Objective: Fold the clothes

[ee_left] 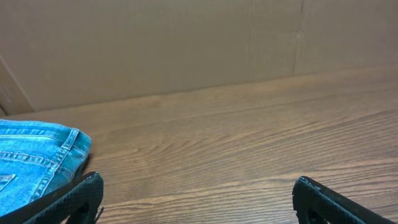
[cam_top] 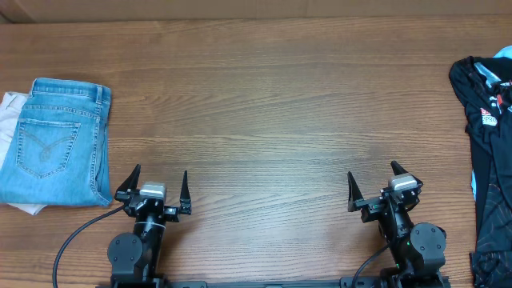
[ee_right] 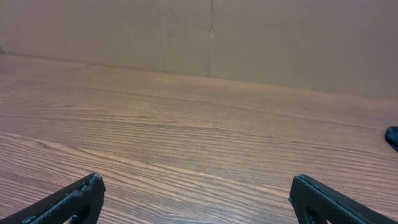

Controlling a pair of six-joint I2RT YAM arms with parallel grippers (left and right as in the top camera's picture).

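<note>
- Well over at the table's right edge lies the jersey, black, crumpled and partly out of frame.
- Its white and red logos are too small to read (mere flecks of print).
- At the left edge, folded jeans rest on a white cloth.
- By the near edge, the left gripper is spread wide, grasping nothing.
- Likewise the right gripper: released, empty, apart from the jersey.

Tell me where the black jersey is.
In the overhead view, the black jersey lies crumpled at the right edge of the table, beyond the right gripper, partly cropped.
</note>
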